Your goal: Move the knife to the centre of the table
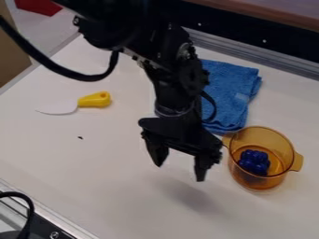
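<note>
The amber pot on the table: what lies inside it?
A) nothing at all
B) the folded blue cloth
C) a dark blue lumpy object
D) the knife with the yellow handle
C: a dark blue lumpy object sits at the bottom of the see-through amber pot, while the cloth and the knife lie outside it.
</note>
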`<state>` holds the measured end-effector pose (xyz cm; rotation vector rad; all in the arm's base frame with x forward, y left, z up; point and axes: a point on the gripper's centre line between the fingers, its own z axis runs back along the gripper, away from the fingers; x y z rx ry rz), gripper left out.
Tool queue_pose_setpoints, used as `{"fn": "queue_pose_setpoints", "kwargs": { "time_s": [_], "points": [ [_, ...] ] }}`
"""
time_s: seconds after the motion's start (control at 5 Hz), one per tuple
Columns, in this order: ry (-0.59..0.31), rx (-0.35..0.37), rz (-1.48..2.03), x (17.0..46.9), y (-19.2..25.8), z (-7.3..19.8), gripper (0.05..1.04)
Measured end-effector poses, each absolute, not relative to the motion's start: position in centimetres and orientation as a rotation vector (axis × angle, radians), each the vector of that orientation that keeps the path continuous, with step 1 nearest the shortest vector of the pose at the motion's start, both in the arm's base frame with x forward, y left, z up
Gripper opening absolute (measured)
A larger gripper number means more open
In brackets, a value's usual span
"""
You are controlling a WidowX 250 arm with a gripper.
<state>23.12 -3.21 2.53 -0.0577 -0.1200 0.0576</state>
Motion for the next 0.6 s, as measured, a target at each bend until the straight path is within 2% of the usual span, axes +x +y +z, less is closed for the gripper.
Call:
{"fn": "queue_pose_setpoints", "kwargs": {
  "time_s": [0.2,0.6],
  "points": [
    [-0.128,-0.041,0.013,23.5,-0.8,3.3,0.999],
    [-0.151,-0.070,0.187,24.4,2.6,4.3,0.999]
  ]
}}
